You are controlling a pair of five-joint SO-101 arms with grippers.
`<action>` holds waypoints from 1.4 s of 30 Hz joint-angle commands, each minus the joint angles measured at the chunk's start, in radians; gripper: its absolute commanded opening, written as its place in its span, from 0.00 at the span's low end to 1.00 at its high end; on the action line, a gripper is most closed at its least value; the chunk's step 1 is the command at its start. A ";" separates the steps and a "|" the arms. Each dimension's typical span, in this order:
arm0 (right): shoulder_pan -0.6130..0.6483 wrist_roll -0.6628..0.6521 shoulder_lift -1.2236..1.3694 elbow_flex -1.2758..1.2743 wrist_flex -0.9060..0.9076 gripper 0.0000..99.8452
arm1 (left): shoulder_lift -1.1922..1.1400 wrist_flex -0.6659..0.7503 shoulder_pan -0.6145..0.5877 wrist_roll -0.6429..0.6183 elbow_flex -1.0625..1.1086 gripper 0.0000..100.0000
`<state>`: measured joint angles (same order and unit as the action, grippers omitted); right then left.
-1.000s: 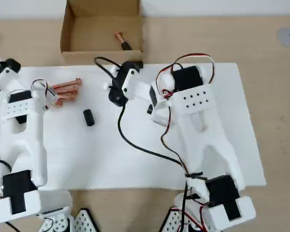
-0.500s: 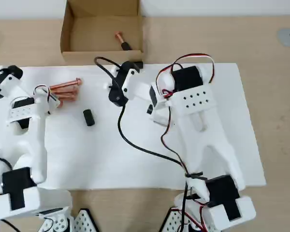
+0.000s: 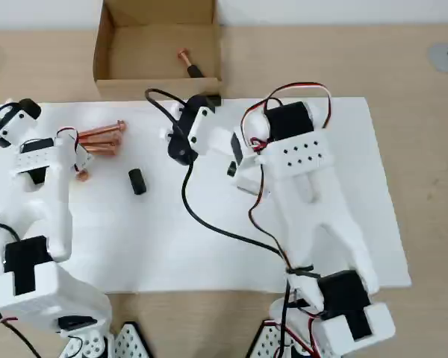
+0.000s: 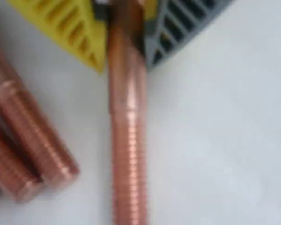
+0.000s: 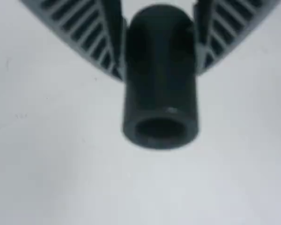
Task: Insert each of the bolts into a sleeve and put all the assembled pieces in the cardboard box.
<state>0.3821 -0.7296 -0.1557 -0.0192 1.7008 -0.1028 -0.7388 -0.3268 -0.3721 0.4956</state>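
Fingers (image 4: 70, 28) of the left gripper (image 4: 126, 18), one yellow and one grey, are pinching a copper bolt (image 4: 126, 103) by its smooth shank. The end between them is staying hidden, and the threaded end is running out of the left wrist view. Three loose bolts (image 4: 33, 140) are lying just beside it on the white sheet (image 4: 225, 140), with their far ends cut off by the edge. In the high view the left arm (image 3: 41, 186) is covering most of the held bolt.

Further right, a loose sleeve (image 3: 137, 181) is lying on the sheet, apart from the bolts. The cardboard box (image 3: 104, 56) is sitting beyond the sheet and holding one assembled piece (image 3: 188, 64).

The right gripper (image 5: 160, 18) is clamping a second sleeve (image 5: 160, 84). Its open bore is facing the wrist camera, and its rear end is sitting buried between the grey fingers (image 5: 84, 33).
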 commanded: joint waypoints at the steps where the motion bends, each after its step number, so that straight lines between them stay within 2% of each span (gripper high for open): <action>1: 0.007 -0.011 -0.041 -0.002 -0.008 0.01 | 0.002 -0.011 -0.002 0.011 -0.029 0.03; 7: 0.007 -0.011 -0.041 -0.002 -0.006 0.01 | 0.031 -0.018 -0.012 0.020 -0.035 0.01; 11: 0.007 -0.011 -0.041 -0.002 -0.006 0.01 | 0.151 -0.106 -0.017 0.020 -0.058 0.01; 18: 0.007 -0.011 -0.042 -0.002 -0.006 0.01 | 0.503 -0.233 -0.011 0.026 -0.060 0.01; 21: 0.007 -0.011 -0.042 -0.002 -0.006 0.01 | 0.608 -0.298 -0.008 0.061 -0.058 0.01; 29: 0.007 -0.011 -0.047 -0.002 -0.005 0.01 | 0.648 -0.554 -0.015 0.186 -0.068 0.01; 37: 0.007 -0.011 -0.048 -0.004 0.006 0.01 | 0.633 -0.876 -0.015 0.399 -0.224 0.01; 39: 0.007 -0.011 -0.048 -0.004 0.009 0.01 | 0.605 -0.930 -0.015 0.512 -0.281 0.01; 42: 0.007 -0.011 -0.048 -0.004 0.009 0.01 | 0.556 -0.931 -0.023 0.769 -0.302 0.01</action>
<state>0.3821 -0.7296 -0.1557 -0.0222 1.7070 0.4772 -1.6533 -0.3330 0.1834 0.2608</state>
